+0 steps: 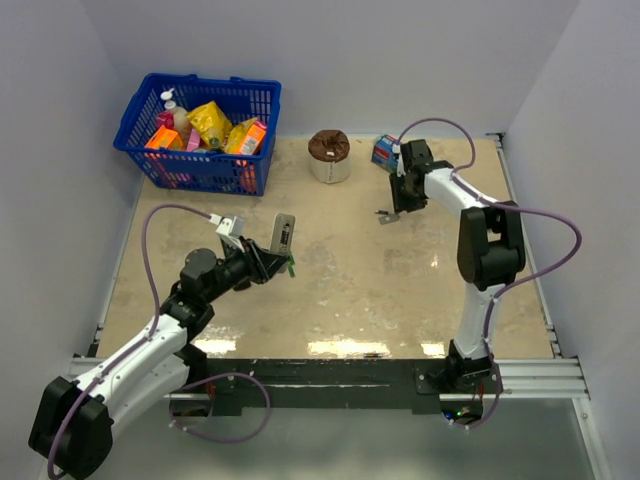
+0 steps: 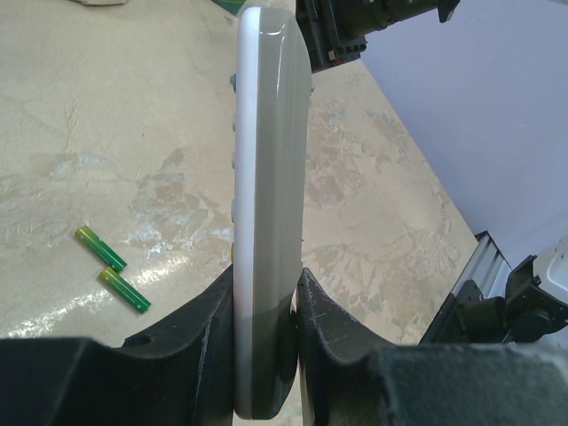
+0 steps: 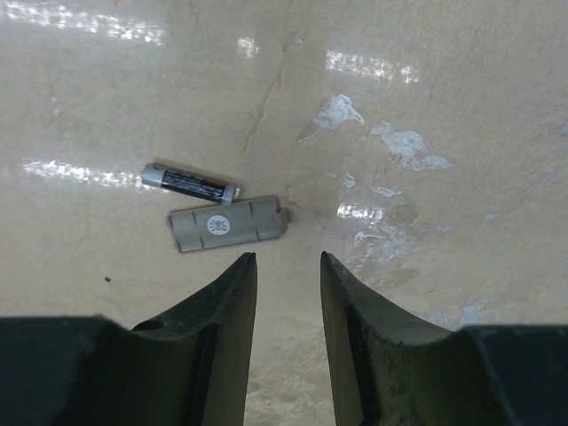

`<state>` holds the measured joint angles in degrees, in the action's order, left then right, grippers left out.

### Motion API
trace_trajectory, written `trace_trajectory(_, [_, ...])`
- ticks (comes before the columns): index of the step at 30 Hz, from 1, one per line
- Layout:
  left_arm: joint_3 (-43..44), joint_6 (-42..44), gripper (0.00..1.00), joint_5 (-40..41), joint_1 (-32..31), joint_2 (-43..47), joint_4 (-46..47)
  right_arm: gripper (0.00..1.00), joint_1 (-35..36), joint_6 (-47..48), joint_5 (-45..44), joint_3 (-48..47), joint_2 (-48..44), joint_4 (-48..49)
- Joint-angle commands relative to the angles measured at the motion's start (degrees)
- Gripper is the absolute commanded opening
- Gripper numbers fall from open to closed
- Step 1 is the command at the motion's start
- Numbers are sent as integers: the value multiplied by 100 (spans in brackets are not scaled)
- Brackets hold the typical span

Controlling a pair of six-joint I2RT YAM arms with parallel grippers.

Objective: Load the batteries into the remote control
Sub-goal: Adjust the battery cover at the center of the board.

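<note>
Top: left gripper (image 1: 275, 258) clamped on remote control (image 1: 283, 236), which stands on end. Right gripper (image 1: 398, 208) sits well right of remote control.
Left wrist: two green sticks (image 2: 100, 248) lie left of remote control.
Right wrist: jaws apart above a battery (image 3: 191, 183), just beside grey cover (image 3: 228, 224).

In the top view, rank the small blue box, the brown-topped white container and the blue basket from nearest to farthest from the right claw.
From the right claw:
1. The small blue box, just beyond it at the table's far edge.
2. The brown-topped white container, to its left, also near the far edge.
3. The blue basket, in the far-left corner.
</note>
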<state>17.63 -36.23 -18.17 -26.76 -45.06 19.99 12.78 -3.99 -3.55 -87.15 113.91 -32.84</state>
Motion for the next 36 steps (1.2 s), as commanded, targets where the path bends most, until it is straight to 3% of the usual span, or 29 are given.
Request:
trace_trajectory(1, [285, 169, 0, 24, -13, -73, 190, 37, -91, -41, 29, -232, 70, -65])
trace_trajectory(20, [329, 107, 0, -81, -13, -231, 260, 29, -91, 267, 197, -425, 747, 155])
trace_trajectory(27, [347, 55, 0, -169, -4, -275, 313, 0, -91, 364, 337, -232, 624, 76])
trace_trajectory(36, [434, -297, 0, -380, -4, -556, 585, 0, -30, 302, 329, 840, -518, 462])
